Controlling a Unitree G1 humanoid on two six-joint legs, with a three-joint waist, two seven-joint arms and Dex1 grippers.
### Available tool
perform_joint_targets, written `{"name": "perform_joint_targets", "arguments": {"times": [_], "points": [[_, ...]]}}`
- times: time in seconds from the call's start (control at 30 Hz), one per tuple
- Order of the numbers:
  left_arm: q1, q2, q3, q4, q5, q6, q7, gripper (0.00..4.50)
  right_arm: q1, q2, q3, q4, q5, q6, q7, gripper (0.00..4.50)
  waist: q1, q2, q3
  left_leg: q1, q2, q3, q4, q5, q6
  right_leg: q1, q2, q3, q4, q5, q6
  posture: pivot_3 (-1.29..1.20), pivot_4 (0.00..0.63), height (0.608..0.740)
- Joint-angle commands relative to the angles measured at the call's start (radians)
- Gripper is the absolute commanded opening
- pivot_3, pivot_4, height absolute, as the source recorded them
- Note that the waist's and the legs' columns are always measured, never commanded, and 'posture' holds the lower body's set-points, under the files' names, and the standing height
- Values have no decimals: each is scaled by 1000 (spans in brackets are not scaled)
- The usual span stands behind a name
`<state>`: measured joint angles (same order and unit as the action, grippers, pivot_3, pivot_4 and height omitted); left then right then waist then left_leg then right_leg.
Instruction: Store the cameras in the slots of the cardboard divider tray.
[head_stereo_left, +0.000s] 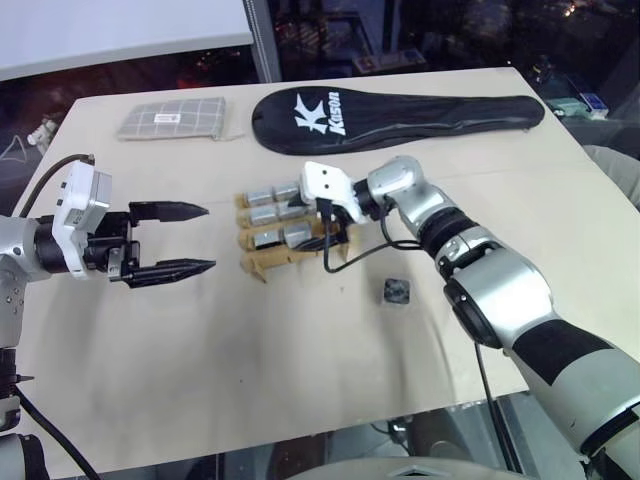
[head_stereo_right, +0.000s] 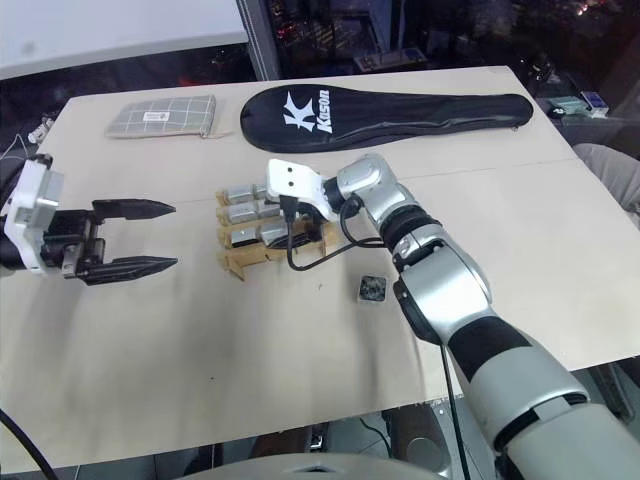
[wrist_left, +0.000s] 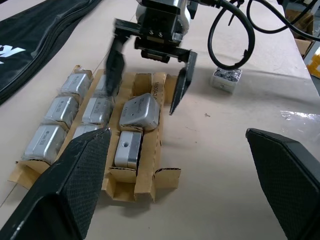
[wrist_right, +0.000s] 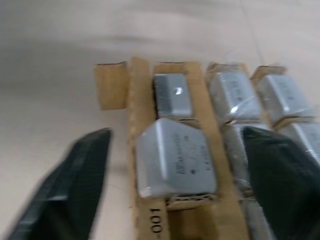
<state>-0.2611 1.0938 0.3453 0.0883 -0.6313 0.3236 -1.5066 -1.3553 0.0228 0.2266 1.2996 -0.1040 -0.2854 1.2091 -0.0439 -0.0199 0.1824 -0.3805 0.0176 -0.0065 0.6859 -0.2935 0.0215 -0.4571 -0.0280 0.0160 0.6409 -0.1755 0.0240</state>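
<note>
Over the cardboard divider tray (head_stereo_left: 280, 232), mid-desk (head_stereo_left: 300, 360): my right gripper (wrist_left: 150, 75) hangs above the row nearest the loose camera, fingers (wrist_left: 181, 85) spread wide, straddling the camera just placed (wrist_left: 140, 111). Nothing clamped.

Obs: that camera sits tilted, one end riding up on the cardboard rim, not fully down in its slot. Neighbour in same row (wrist_left: 126, 148) looks seated flat. Other two rows carry more silver blocks, seated as far as I can tell; exact count unclear from the head views.

One camera left out: dark speckled face up, on desk (head_stereo_left: 396, 291), well apart from tray, on my right side.

Left gripper (head_stereo_left: 170, 240): fingers apart, empty, hovering off the tray's left side, clear of it.

Step in hand, my read: release + seat.
- Lift straight up, no sideways drag; fingertip sits close to the cardboard wall and tray is light, prob. slides or lifts if snagged.
- Before leaving, nudge raised end down w/ one fingertip, gentle, vertical push only.
- If tray shifts, left gripper could brace the near edge.
- Then go for the loose camera; grip across short sides so it drops in aligned w/ slot.

Risk: tilted block jams, strips buckle.
</note>
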Motion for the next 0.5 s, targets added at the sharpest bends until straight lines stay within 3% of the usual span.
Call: {"name": "perform_joint_targets", "arguments": {"times": [0.03, 0.27, 0.5], "points": [[-20, 5, 15, -17, -5, 1, 2, 4500, -44, -4, -56, -23, 34, -7, 1, 4435, 0, 0, 0, 0, 0, 0, 0, 0, 0, 0, 0, 0, 0, 0, 0, 0, 150, 740], [-65, -1, -17, 27, 15, -10, -17, 4500, -16, -31, -32, -54, -11, -85, 40, 4435, 0, 0, 0, 0, -1, 0, 0, 0, 0, 0, -1, 0, 0, 0, 0, 0, 150, 740], [-101, -9, -44, 48, 29, -18, -30, 4500, 17, -22, 17, -47, -85, -152, -44, 4435, -3, 0, 0, 0, -1, 0, 0, 0, 0, 0, 0, 0, 1, 0, 0, 0, 150, 740]]}}
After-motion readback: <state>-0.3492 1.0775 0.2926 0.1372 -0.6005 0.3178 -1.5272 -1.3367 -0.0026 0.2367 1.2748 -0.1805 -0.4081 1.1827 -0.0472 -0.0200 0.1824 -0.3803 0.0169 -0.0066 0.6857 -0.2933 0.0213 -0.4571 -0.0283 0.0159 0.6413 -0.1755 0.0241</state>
